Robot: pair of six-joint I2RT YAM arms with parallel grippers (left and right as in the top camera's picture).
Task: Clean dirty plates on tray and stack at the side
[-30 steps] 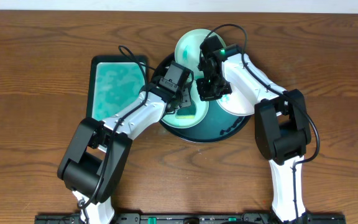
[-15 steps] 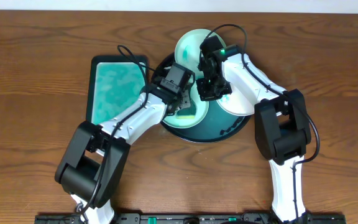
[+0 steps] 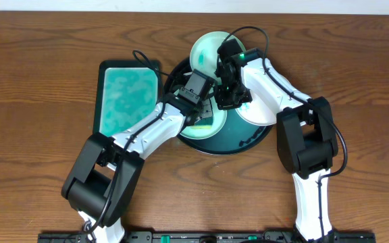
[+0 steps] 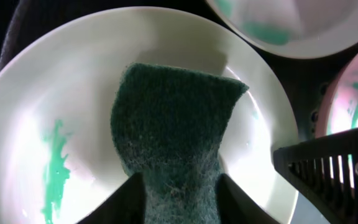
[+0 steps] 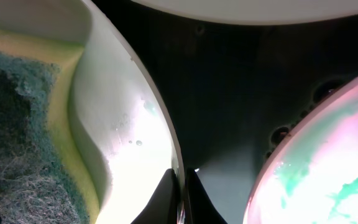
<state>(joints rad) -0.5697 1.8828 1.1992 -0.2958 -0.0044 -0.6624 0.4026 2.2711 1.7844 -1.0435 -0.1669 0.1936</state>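
Observation:
The round black-rimmed tray (image 3: 248,143) holds three plates. My left gripper (image 3: 204,109) holds a dark green and yellow sponge (image 4: 173,137) pressed onto the mint plate (image 3: 204,127) at the tray's near left. That plate (image 4: 104,93) has a teal smear (image 4: 55,165) on its left side. My right gripper (image 3: 223,102) is shut on this plate's rim (image 5: 180,186). The sponge (image 5: 17,124) lies inside it. A second mint plate (image 3: 208,50) leans at the tray's far edge. A white plate (image 3: 258,111) with teal smears (image 5: 328,155) lies at the right.
A rectangular teal tray (image 3: 127,94) with rounded corners lies left of the round tray, close to my left arm. Dark brown wood tabletop (image 3: 356,74) stretches around both trays. The right gripper's black finger (image 4: 328,168) shows at the right of the left wrist view.
My left gripper has kept the sponge at about the same place on the plate. The right gripper has stayed on the rim.

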